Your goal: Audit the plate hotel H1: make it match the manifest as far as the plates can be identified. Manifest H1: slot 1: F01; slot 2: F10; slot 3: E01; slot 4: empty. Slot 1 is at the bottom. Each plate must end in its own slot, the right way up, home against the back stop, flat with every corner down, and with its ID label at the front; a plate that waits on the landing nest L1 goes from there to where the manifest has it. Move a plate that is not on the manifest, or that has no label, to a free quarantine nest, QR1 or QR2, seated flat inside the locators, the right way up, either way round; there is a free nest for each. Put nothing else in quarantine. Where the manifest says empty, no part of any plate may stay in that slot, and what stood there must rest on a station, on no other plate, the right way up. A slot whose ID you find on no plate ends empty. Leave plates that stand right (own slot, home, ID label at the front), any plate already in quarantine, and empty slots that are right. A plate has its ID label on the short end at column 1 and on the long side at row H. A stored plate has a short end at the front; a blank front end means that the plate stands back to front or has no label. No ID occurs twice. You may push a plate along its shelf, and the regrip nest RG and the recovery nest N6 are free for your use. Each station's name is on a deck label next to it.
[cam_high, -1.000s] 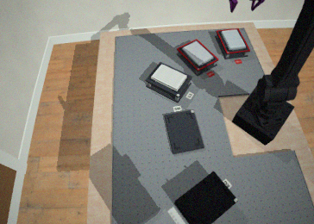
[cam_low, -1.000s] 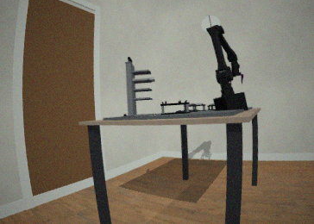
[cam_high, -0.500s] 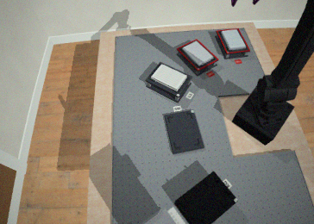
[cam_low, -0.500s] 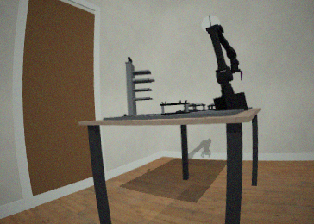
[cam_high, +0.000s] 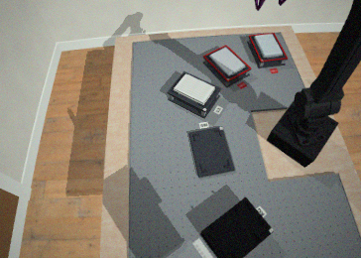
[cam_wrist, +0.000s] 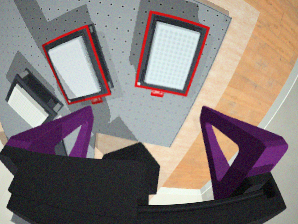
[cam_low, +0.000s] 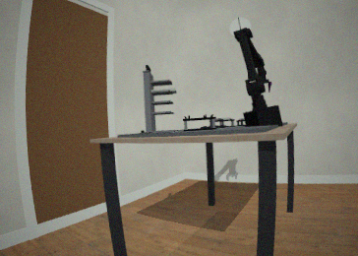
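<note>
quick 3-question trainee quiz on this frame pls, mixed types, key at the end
1. True or false: the gripper is shut on a plate.
2. Multiple choice: how many red-bordered nests carry a plate in the top view? A) none B) one C) two
3. Fill in: the dark nest in the middle of the deck mat, nearer the camera than the black-framed nest with the white plate, holds ____ plate.

Key:
1. False. The purple fingers stand wide apart, high above the deck, with nothing between them.
2. C. Both hold a pale plate.
3. No. Only its dark surface shows.
</note>
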You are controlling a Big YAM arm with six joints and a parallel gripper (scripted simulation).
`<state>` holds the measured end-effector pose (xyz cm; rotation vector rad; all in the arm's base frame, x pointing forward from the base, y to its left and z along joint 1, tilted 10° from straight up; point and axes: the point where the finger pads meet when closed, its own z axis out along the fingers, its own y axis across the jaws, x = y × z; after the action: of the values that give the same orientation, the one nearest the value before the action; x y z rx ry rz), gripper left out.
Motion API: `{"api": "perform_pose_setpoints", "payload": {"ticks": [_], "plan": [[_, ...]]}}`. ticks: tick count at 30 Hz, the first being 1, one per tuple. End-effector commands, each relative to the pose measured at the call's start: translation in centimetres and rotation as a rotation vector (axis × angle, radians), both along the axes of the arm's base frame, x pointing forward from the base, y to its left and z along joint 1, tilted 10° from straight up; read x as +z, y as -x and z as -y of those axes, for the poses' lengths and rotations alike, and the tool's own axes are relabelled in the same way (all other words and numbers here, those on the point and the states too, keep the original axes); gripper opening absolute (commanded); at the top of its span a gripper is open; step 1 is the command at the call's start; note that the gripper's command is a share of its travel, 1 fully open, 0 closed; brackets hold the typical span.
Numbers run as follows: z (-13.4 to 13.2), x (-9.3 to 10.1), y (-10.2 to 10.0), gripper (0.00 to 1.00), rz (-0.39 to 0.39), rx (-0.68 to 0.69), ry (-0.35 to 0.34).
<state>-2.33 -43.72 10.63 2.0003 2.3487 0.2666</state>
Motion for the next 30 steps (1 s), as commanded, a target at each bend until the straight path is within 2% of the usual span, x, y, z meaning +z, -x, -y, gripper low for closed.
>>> {"api": "perform_pose_setpoints", "payload": {"ticks": [1,6,8,15,20,22,23,25,30], "plan": [[0.0,1.4,-1.6,1.00,0.001,0.011,0.027],[-0.1,0.8,-2.5,1.00,0.001,0.011,0.008],[-0.1,1.6,-3.2,1.00,0.002,0.011,0.026],[-0.4,2.0,-5.5,1.00,0.004,0.011,0.023],[-0.8,2.3,-7.1,1.00,0.014,0.115,0.041],[-0.8,2.3,-7.1,1.00,0.014,0.115,0.041],[-0.9,1.7,-7.4,1.00,0.015,0.131,0.027],[-1.1,2.4,-8.0,1.00,0.020,0.164,0.048],[-1.6,2.7,-9.6,1.00,0.028,0.241,0.060]]}}
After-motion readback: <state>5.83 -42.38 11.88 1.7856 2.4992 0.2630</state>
